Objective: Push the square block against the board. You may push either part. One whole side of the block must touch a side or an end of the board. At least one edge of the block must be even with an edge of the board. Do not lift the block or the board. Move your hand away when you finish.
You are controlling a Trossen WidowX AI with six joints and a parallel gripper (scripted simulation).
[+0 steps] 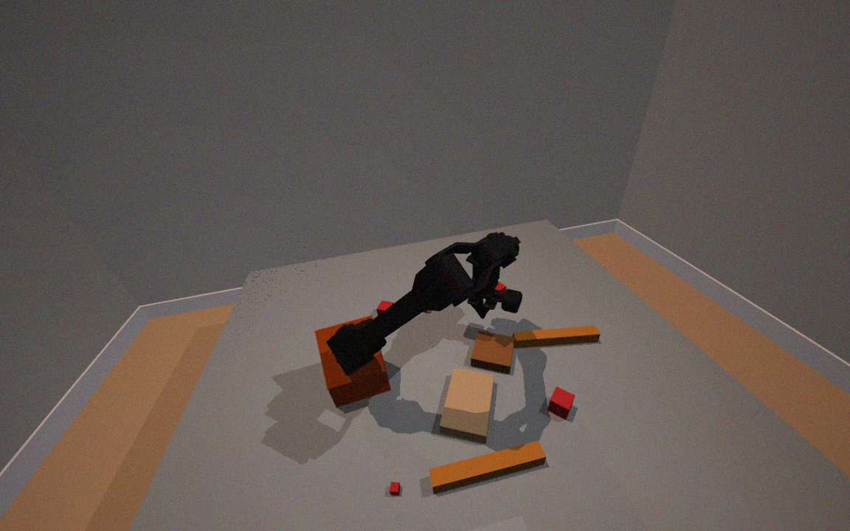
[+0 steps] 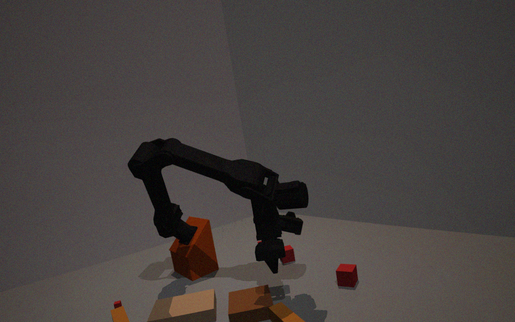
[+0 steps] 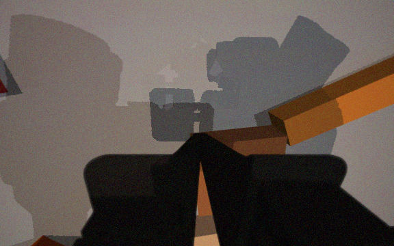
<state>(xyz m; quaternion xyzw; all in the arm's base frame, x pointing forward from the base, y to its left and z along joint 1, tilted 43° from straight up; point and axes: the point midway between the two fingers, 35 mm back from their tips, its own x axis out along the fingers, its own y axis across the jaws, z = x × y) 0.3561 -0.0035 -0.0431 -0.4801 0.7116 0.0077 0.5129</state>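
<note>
The brown square block [image 1: 493, 352] [image 2: 249, 301] [image 3: 262, 146] lies flat, one corner at the end of an orange bar; whether they touch is unclear. The tan board [image 1: 468, 392] [image 2: 193, 303] lies flat in front of it in the top view, with a narrow gap between them. A strip of the board [image 3: 206, 240] shows between the finger bodies in the wrist view. My gripper [image 1: 482, 316] [image 2: 275, 272] [image 3: 199, 139] is shut and empty. Its tips are above the table, on the side of the block away from the board. The fingers hide part of the block in the wrist view.
One orange bar [image 1: 557, 337] [image 2: 287, 312] [image 3: 371, 92] extends from beside the block. Another orange bar [image 1: 488, 464] [image 2: 120, 314] lies beyond the board. Red cubes [image 1: 561, 401] [image 2: 346, 275] are scattered around. The arm stands on an orange base [image 1: 361, 389] [image 2: 205, 260].
</note>
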